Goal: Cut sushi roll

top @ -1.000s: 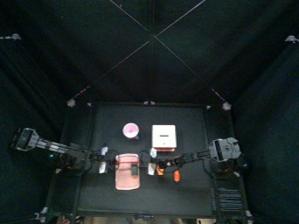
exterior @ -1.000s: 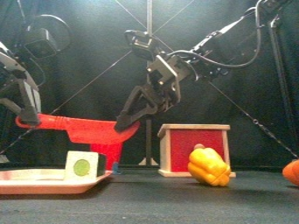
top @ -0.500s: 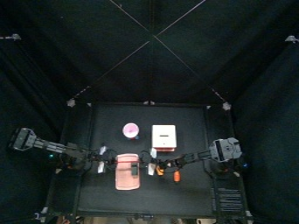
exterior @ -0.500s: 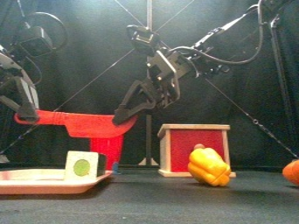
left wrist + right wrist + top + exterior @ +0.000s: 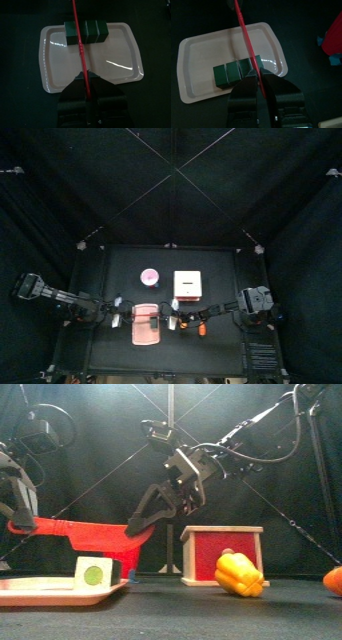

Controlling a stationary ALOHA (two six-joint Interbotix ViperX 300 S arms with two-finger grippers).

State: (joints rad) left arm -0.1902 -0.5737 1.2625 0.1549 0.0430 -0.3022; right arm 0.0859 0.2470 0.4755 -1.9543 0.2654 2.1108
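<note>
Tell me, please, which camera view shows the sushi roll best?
The left wrist view: the sushi roll lies large on the pink board, its segments visible. The right wrist view shows it well too, the front view only its end, the top view hardly anything.

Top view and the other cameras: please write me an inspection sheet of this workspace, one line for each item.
Surface: black table, nothing spilled seen.
Job's things: green sushi roll lies near one end of the pink board; red knife stretches across above it; contact cannot be told.
Clutter: tall red tub, white box, yellow bell pepper.
Hands: left hand and right hand are each shut on the red knife.
Cables: black cables loop above the arms.
Surroundings: black curtains; no person seen.
</note>
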